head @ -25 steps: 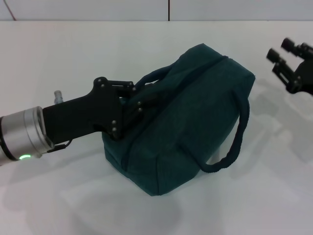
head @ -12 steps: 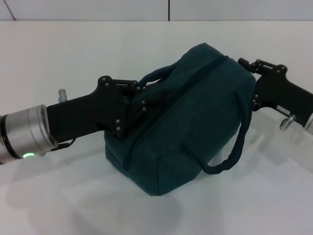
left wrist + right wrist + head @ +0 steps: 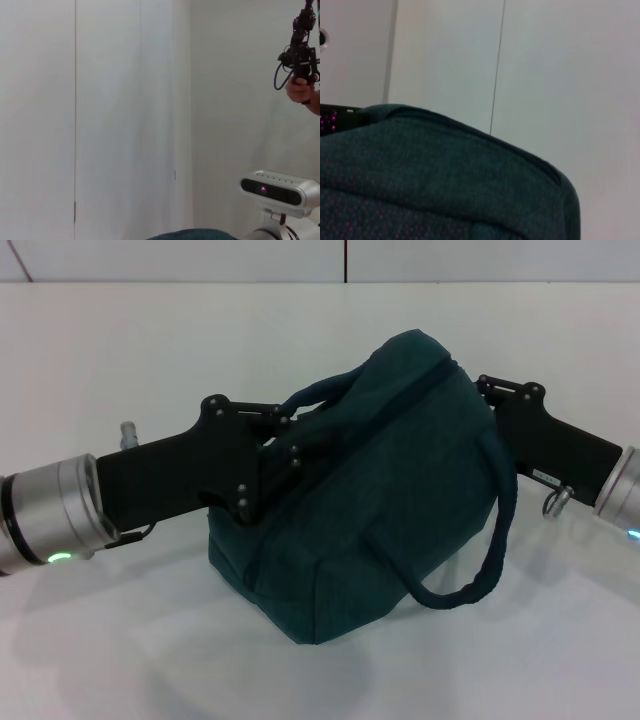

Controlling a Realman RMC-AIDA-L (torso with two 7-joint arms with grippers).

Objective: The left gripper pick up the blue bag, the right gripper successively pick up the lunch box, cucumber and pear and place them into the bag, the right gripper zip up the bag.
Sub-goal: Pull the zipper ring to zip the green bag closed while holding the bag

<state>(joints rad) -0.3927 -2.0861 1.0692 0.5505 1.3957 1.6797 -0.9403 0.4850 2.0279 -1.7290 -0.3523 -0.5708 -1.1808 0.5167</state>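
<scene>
right gripper at the bag's far-right end

one blue bag [image 3: 380, 490] sits mid-table, its long axis running from near-left to far-right, with the zipper seam [image 3: 425, 385] along the top ridge. the left gripper [image 3: 275, 455] comes in from the left and is pressed into the bag's left side at the handle [image 3: 320, 395]; it appears clamped on the fabric or handle there. the right gripper [image 3: 490, 390] reaches in from the right and touches the far-right end of the bag, right where the seam ends; whether its fingers are open or closed cannot be told, as the bag hides them. so the seam lies leftward and nearer from the right gripper, along the bag's axis. count: one bag, two handles, two grippers. no lunch box, cucumber or pear is in sight, judged to be inside.
</scene>
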